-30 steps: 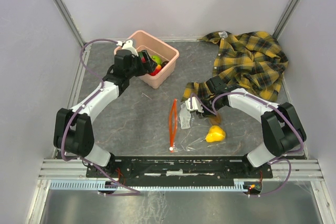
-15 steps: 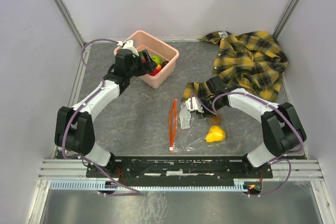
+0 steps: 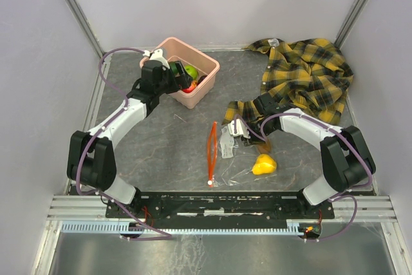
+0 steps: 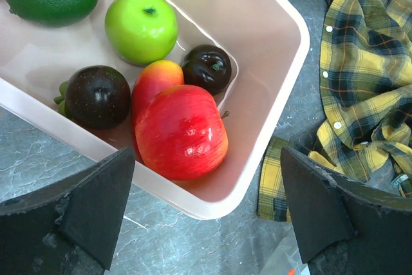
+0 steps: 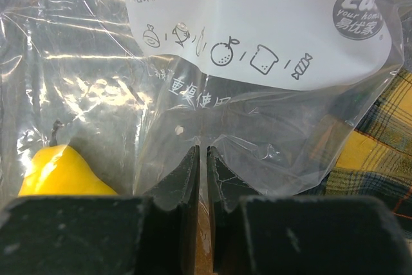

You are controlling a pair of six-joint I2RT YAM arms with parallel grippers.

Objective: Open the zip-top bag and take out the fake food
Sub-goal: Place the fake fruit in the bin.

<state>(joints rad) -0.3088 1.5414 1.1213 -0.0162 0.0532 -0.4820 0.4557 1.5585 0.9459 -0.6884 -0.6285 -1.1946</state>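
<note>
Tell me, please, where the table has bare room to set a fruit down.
Bare table lies between the pink tub and the zip-top bag, and at the back between tub and plaid shirt. The right is crowded: shirt, bag, yellow fruit, right claw.

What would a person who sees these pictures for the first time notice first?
The yellow-and-black shirt, crumpled at the far right, stands out most. At the back, just left of centre, a pink tub holds glossy fruit, with a big red apple below the open left gripper. In the middle the right gripper pinches the clear bag, and a yellow pear shows through the plastic.
</note>
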